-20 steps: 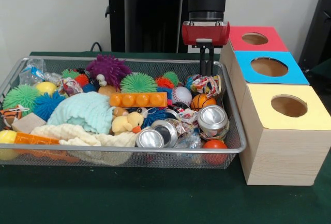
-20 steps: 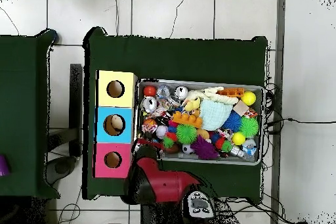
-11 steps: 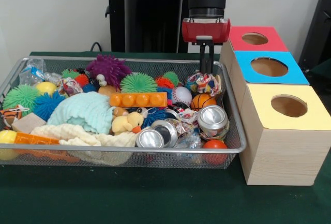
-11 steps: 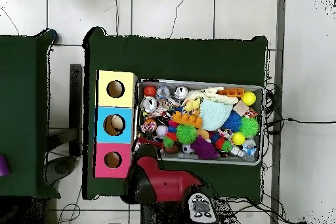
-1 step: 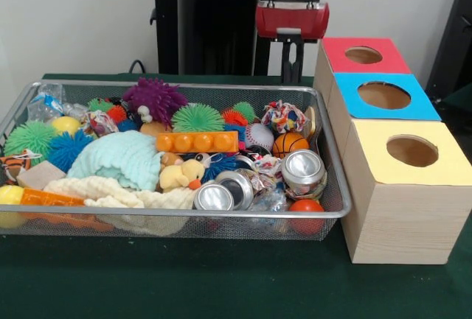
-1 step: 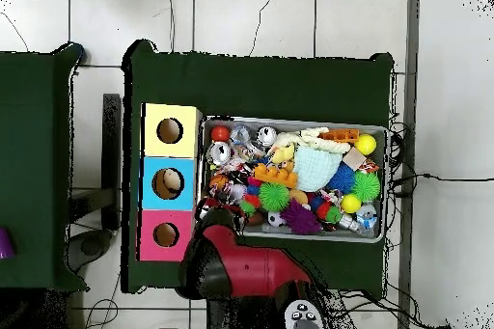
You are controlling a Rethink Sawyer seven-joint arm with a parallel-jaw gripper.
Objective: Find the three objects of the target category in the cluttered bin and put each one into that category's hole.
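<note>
The gripper (image 5: 292, 77) is observed raised above the far rim of the wire bin (image 5: 333, 186), its fingers closed and empty, with a crumpled wrapper (image 5: 286, 116) lying just below it, crushed cans (image 5: 303, 167) nearer, and the three-hole box (image 5: 395, 158) alongside.

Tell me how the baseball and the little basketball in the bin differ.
The baseball is white with red stitching; the basketball is orange with dark seams. The baseball lies farther back, beside the orange block; the basketball sits nearer the bin's end by the boxes. Both are round balls, touching.
</note>
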